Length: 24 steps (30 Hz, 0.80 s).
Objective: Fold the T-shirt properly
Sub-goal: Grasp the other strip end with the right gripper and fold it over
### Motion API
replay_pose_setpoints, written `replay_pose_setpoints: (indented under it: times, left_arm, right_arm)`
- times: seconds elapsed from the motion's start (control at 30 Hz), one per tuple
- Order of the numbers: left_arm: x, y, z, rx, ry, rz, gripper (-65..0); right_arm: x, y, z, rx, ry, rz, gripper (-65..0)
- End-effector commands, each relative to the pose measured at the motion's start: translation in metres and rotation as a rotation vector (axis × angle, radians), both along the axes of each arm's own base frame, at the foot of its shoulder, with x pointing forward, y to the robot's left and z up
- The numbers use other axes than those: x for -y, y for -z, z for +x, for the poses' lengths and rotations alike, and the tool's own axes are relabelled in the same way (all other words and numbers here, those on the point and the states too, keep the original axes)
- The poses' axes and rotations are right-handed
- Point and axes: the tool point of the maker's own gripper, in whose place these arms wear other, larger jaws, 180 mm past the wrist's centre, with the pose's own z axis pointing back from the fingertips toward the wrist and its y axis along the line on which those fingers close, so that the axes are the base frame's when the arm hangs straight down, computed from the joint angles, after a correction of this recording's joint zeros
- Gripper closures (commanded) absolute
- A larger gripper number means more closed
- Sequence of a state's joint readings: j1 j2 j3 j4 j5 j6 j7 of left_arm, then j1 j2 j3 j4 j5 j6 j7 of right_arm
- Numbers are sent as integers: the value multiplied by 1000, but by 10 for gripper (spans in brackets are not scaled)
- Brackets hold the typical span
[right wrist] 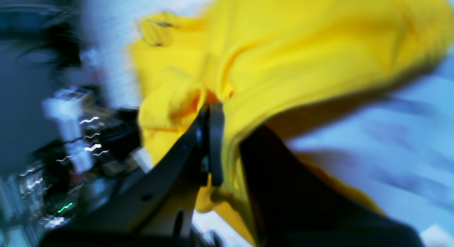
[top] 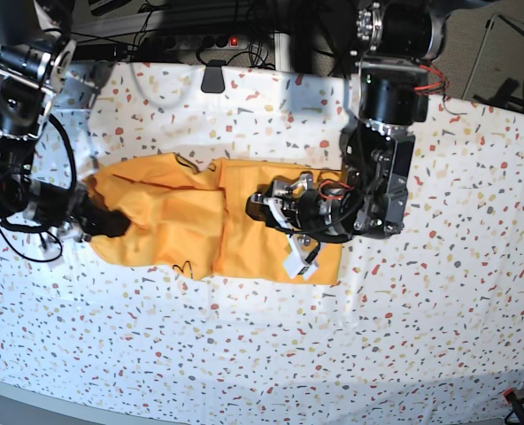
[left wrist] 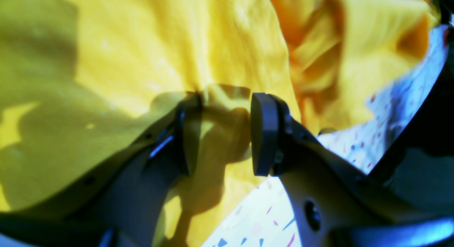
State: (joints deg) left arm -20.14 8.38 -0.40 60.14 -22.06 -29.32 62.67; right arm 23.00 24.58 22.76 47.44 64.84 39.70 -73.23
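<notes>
The T-shirt (top: 182, 226) lies crumpled on the tablecloth (top: 244, 354). The base view shows both arms at opposite ends of it. The wrist views show the jaws closest: the left gripper (left wrist: 223, 133) is parted around a fold, the right gripper (right wrist: 227, 147) pinches fabric tight.

T-shirt (top: 169, 221) – matt creased cloth, tablecloth (top: 244, 354) – speckled

T-shirt (top: 187, 221): your mustard-orange garment | crumpled, partly bunched | stretched sideways across the speckled worktop (top: 244, 354) | thin black lettering at its edges
</notes>
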Motion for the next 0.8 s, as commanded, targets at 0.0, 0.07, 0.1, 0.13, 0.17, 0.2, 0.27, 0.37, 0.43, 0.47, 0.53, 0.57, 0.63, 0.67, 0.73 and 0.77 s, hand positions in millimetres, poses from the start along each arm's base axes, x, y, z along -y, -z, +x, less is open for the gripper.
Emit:
replay_pose_setpoints:
  times: [0.0, 0.07, 0.1, 0.13, 0.17, 0.2, 0.27, 0.37, 0.43, 0.47, 0.53, 0.57, 0.63, 0.67, 0.73, 0.77]
  left_arm:
    - [-3, -1, 4, 5, 7, 35, -232]
    - [-3, -3, 6, 12, 5, 35, -232]
    - [-3, -3, 6, 12, 5, 34, -232]
    - [-3, -3, 7, 13, 5, 35, -232]
    - [-3, -3, 6, 13, 6, 35, -232]
    - [-3, -3, 6, 11, 7, 36, -232]
    - [-3, -3, 5, 7, 10, 38, -232]
    - [-3, -3, 5, 7, 11, 39, -232]
    - [-4, -3, 5, 3, 16, 43, -232]
    - [-4, -3, 5, 0, 19, 46, -232]
    - [-4, -5, 6, -1, 25, 52, -232]
    - [-5, -6, 7, -2, 29, 56, -232]
    - [-6, -9, 9, -3, 38, 65, -232]
    - [-6, -10, 10, -3, 42, 69, -232]
    - [-7, -15, 15, 10, 45, 73, -232]
    - [-7, -18, 17, 17, 45, 74, -232]
  right_arm:
    - [-4, -29, 15, 90, -16, 24, 0]
    - [-27, -47, 19, 149, -66, 78, 0]
    - [-39, -56, 21, 180, -89, 103, 0]
    - [-50, -65, 22, 210, -111, 128, 0]
    - [-60, -74, 23, 242, -128, 154, 0]
    - [-70, -83, 25, 272, -143, 180, 0]
    - [-90, -98, 26, 324, -169, 227, 0]
    - [-114, -111, 31, 369, -192, 278, 0]
    - [-128, -118, 35, 385, -203, 310, 0]
    - [-134, -122, 37, 393, -209, 326, 0]
    - [-146, -129, 40, 410, -219, 352, 0]
    - [-151, -132, 41, 417, -224, 363, 0]
    - [-159, -138, 44, 428, -233, 377, 0]
    - [-162, -139, 45, 430, -237, 376, 0]
    - [-165, -136, 46, 422, -241, 363, 0]
    - [-165, -135, 46, 419, -242, 357, 0]
